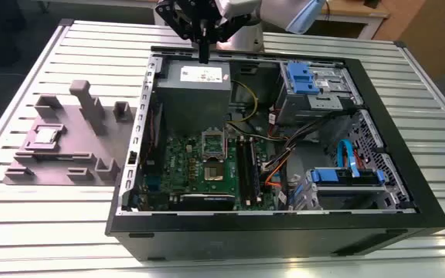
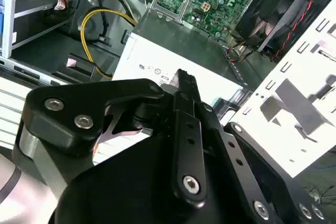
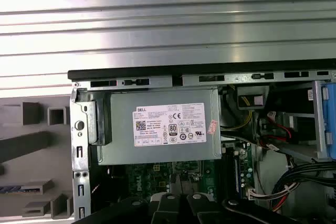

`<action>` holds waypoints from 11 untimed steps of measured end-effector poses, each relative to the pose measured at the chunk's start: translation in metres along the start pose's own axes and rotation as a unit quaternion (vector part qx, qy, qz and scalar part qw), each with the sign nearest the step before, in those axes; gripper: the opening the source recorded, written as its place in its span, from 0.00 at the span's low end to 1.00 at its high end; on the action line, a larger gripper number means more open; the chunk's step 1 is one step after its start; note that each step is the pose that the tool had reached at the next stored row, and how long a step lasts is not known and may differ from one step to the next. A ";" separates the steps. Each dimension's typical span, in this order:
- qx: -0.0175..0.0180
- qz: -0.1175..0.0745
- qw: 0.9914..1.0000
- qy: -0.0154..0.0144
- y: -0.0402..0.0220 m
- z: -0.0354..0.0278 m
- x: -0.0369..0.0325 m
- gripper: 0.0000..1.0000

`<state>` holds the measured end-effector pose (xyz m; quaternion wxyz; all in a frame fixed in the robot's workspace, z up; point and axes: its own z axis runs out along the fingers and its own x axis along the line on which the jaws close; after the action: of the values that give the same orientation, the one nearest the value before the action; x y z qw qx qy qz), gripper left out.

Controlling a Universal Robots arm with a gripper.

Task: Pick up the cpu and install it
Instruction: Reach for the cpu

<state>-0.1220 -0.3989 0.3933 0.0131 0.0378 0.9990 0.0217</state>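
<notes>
You see the hand (image 1: 204, 57) at about 12 o'clock of the open computer case (image 1: 284, 234) in the exterior view, above the far edge of the case. Its two fingers are pressed together into one thin dark tip, and nothing is between them. The tip hangs over the grey power supply box (image 1: 195, 95), close to the white label of the box. I cannot tell if the tip touches the box or is a little above it.

The cpu (image 1: 46, 134) is well apart from the hand. It lies flat, with the silver top upward, in a square seat on the purple-grey holder block (image 1: 72, 139). This block stands on the slatted metal bench (image 1: 53, 226) at about 9 o'clock of the case, just beside the case wall.

Inside the case, the green motherboard (image 1: 183, 168) lies at about 6 o'clock of the power supply box, and the two are side by side. At about 3 o'clock of the motherboard you find the bundle of cables (image 1: 284, 150) and the blue drive brackets (image 1: 300, 78).

In the second wrist view the black links of the hand are in front, with the closed tip before the pale top of the power supply box and the motherboard behind it. In the first wrist view the labelled face of the box sits just inside the black rim of the case.
</notes>
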 end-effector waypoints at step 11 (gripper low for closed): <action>0.000 0.000 1.000 0.000 -0.0001 -0.0001 0.0016 0.10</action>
<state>-0.1236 -0.3989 0.3933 0.0131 0.0379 0.9990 0.0217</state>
